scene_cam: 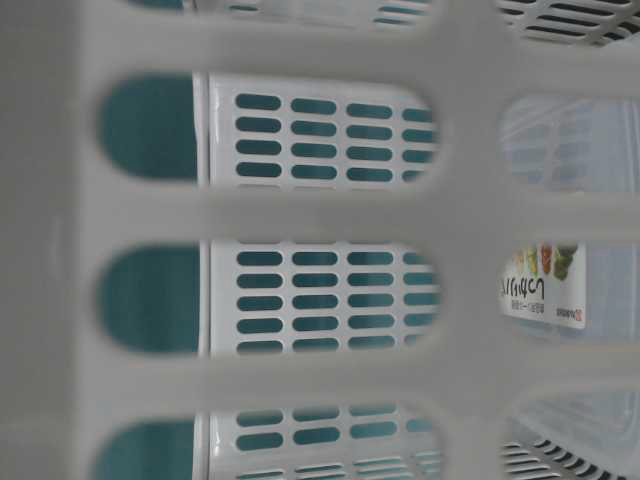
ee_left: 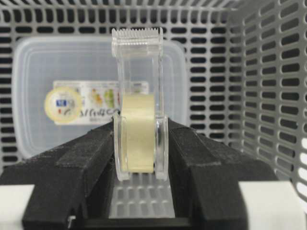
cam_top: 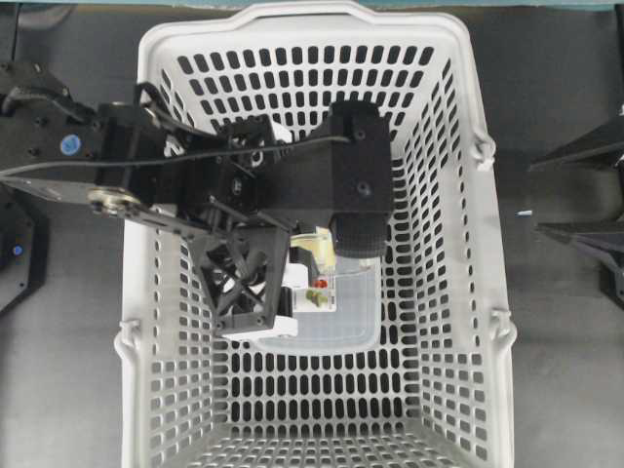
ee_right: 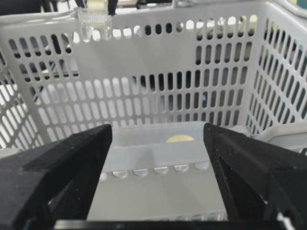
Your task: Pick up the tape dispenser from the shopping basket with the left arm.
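Observation:
The tape dispenser (ee_left: 139,129) is clear plastic with a pale yellow tape roll and a toothed cutter tab on top. My left gripper (ee_left: 140,139) is shut on it, with a black finger pressing each side of the roll. In the overhead view the left arm reaches into the light-grey shopping basket (cam_top: 458,292), and the left gripper (cam_top: 312,268) holds the dispenser (cam_top: 317,255) above the basket floor. The cutter tab also shows in the right wrist view (ee_right: 94,19), near the basket's far rim. My right gripper (ee_right: 157,143) is open and empty outside the basket, at the overhead view's right edge (cam_top: 536,199).
A larger translucent rounded-rectangle container (ee_left: 48,120) with a printed label lies on the basket floor under and beyond the dispenser; it also shows in the overhead view (cam_top: 346,317). The slotted basket walls (ee_left: 268,96) close in on all sides. The table-level view looks through the basket wall (scene_cam: 300,215).

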You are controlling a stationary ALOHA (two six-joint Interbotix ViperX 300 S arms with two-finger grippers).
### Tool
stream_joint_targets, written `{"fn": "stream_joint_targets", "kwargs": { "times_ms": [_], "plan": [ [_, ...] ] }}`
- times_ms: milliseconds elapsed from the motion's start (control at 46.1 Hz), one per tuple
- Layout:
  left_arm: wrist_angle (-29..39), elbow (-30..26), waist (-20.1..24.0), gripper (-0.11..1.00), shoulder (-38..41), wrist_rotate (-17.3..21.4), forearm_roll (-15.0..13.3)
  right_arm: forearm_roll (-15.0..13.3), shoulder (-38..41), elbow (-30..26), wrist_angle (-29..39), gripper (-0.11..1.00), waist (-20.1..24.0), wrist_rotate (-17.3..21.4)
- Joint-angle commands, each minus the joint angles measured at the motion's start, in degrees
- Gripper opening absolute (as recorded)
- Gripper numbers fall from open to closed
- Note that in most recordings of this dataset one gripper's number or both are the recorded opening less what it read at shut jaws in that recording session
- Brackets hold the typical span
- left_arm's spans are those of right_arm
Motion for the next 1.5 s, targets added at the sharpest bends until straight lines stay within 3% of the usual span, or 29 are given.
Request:
{"fn": "stream_joint_targets", "kwargs": {
  "times_ms": [0, 1475],
  "plan": [
    [0.0, -1.41, -0.09, 0.28, -0.79, 0.0, 0.26, 0.09, 0.35, -0.35, -0.62, 0.74, 0.0, 0.0],
    [-0.26, -0.26, -0.26, 0.28, -0.7, 0.09, 0.26, 0.18, 0.18, -0.26, -0.53, 0.74, 0.0, 0.0]
  ]
}}
